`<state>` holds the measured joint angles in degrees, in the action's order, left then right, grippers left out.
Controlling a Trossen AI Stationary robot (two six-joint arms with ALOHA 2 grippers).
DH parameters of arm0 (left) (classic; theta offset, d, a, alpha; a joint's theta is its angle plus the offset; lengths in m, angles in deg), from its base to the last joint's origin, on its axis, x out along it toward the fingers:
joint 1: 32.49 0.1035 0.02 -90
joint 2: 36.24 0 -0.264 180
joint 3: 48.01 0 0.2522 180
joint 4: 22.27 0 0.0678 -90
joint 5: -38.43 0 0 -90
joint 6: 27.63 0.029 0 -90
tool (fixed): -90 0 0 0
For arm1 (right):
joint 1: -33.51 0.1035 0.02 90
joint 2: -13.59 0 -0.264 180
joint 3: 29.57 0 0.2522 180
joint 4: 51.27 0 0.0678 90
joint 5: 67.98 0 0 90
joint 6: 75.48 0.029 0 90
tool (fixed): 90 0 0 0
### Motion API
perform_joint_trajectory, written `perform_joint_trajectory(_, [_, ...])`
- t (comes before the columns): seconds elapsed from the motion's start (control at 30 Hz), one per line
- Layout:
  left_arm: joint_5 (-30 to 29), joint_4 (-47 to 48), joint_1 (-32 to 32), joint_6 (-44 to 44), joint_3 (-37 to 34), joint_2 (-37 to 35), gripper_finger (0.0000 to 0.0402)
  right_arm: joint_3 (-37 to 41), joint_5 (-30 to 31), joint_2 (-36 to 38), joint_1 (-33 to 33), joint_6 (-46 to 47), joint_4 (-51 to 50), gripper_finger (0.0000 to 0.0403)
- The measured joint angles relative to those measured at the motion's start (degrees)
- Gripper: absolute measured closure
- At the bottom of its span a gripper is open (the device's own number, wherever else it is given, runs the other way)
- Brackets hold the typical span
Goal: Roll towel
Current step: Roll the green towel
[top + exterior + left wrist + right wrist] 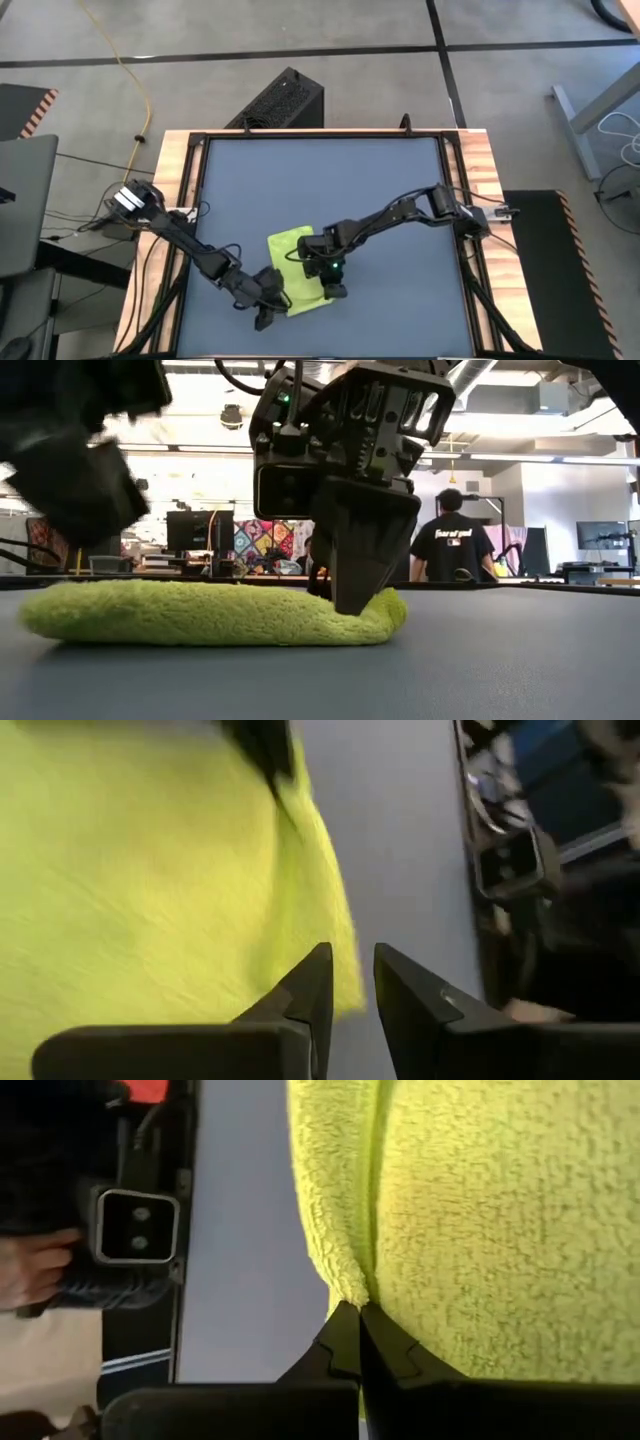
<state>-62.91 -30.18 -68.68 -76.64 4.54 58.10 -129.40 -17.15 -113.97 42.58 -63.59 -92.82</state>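
The lime towel (293, 262) lies folded over in a low, thick pad (200, 614) on the dark tabletop, near the near edge. My right gripper (355, 603) stands on the towel's near right part, shut. My left gripper (265, 312) hovers off the towel's near left corner, raised clear of the table; in the low view it is a dark blur (70, 480). In its wrist view its fingers (352, 990) are open by a narrow gap with nothing between them, and the towel's edge (335, 935) lies just ahead. My right gripper presses its shut fingertips (345, 1328) down on the towel at a crease (356, 1288) where a folded-over strip meets the rest. The fingers slant down from the table's right and far side. The pile dents in around the tips (362, 606), and the towel stays flat on the table.
A wooden frame (470, 180) rims the tabletop (330, 190), which is bare on its far half. A black box (285, 100) stands on the floor beyond the far edge. In the low view, a person (452, 540) stands in the room behind.
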Motion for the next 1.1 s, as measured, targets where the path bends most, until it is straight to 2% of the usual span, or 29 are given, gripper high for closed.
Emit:
perform_joint_trajectory(0.13, [-10.7, 5.9, -1.4, 10.6, 1.5, -4.4, 0.0345, 0.0, 2.5, 0.0, 0.0, 2.9, 0.0, 0.0391])
perform_joint_trajectory(0.2, [-13.2, 5.4, -1.5, 16.1, 2.3, -4.8, 0.0347, 0.1, 3.3, 0.0, -0.1, 4.9, 0.4, 0.0391])
perform_joint_trajectory(0.3, [-11.5, 4.8, 0.0, 17.9, 3.2, -2.5, 0.0348, 0.2, 3.9, -0.1, -0.1, 6.5, 1.2, 0.0391])
perform_joint_trajectory(0.5, [-2.6, -0.2, 2.1, 12.3, 5.0, 4.3, 0.0326, 0.2, 6.2, -0.1, 0.5, 7.9, 1.6, 0.0391])
perform_joint_trajectory(0.63, [-2.9, -3.3, 2.4, 11.9, 5.9, 6.2, 0.0298, 0.2, 6.5, -0.1, 0.6, 7.5, 1.6, 0.0391])
perform_joint_trajectory(0.8, [-4.5, -2.6, 2.6, 11.3, 5.9, 6.2, 0.0272, 0.2, 6.5, -0.1, 0.5, 6.5, 2.3, 0.0390])
perform_joint_trajectory(0.97, [-5.4, -3.6, 2.6, 10.3, 6.8, 9.8, 0.0267, 0.2, 6.6, -0.1, 0.2, 6.4, 2.5, 0.0389])
perform_joint_trajectory(1.1, [-3.7, -6.1, 2.6, 9.6, 9.2, 14.4, 0.0267, 0.2, 6.6, -0.1, 0.0, 6.5, 2.5, 0.0388])
